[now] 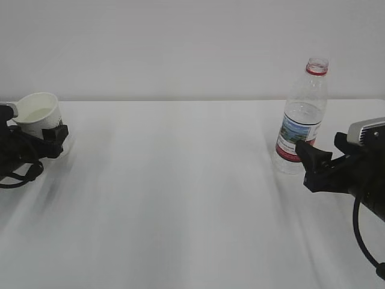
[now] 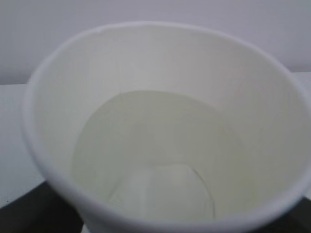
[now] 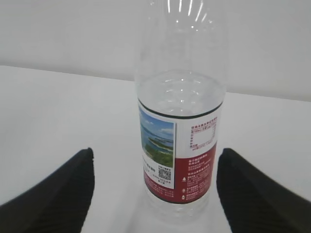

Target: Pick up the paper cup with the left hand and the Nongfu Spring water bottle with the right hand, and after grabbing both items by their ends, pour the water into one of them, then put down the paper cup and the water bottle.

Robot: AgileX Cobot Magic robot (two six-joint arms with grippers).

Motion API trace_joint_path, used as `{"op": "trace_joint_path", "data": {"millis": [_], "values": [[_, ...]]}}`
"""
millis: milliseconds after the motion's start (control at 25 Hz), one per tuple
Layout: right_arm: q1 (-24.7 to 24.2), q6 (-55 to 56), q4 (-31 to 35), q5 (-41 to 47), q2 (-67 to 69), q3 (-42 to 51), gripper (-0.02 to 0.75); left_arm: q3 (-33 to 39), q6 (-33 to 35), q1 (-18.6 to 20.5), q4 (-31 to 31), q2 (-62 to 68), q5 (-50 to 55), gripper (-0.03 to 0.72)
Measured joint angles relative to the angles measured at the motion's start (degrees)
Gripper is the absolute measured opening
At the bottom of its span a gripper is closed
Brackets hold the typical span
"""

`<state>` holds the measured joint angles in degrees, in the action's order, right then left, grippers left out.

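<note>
The paper cup [image 1: 36, 113] stands at the far left and looks slightly tilted. It fills the left wrist view, and the water [image 2: 155, 160] lies pale in its bottom. My left gripper [image 1: 51, 135] is around the cup's lower part. Only dark finger edges show at the bottom corners, so I cannot tell grip from gap. The Nongfu Spring water bottle [image 1: 301, 117] stands upright and uncapped at the right, about half full [image 3: 180, 92]. My right gripper [image 3: 156, 151] is open, with one black finger on each side of the bottle's base and clear gaps between.
The white table [image 1: 180, 198] runs between the two arms, with a plain white wall behind it. The right arm's black cable [image 1: 361, 235] hangs near the right edge. The left arm's cables [image 1: 18, 174] loop at the left edge.
</note>
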<state>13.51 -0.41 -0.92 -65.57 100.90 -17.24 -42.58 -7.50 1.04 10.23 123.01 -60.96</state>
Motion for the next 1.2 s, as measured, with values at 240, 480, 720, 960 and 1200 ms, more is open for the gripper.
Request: {"op": "trace_joint_path", "data": {"millis": [240, 480, 720, 960, 1200], "values": [[0.0, 0.0, -0.1, 0.0, 0.0, 0.0, 0.589, 0.1, 0.0, 0.0, 0.3, 0.0, 0.0, 0.634], [0.0, 0.0, -0.1, 0.0, 0.0, 0.0, 0.589, 4.0, 0.0, 0.0, 0.3, -1.5, -1.2, 0.652], [0.0, 0.0, -0.1, -0.1, 0.0, 0.0, 0.589, 7.7, 0.0, 0.0, 0.3, -3.9, -2.2, 0.652], [0.0, 0.0, -0.1, -0.1, 0.0, 0.0, 0.589, 12.3, 0.8, 0.0, 0.3, -7.4, -2.9, 0.652], [0.0, 0.0, -0.2, -0.1, 0.0, 0.0, 0.588, 16.0, 1.1, 0.0, 0.3, -9.8, -3.4, 0.650]]}}
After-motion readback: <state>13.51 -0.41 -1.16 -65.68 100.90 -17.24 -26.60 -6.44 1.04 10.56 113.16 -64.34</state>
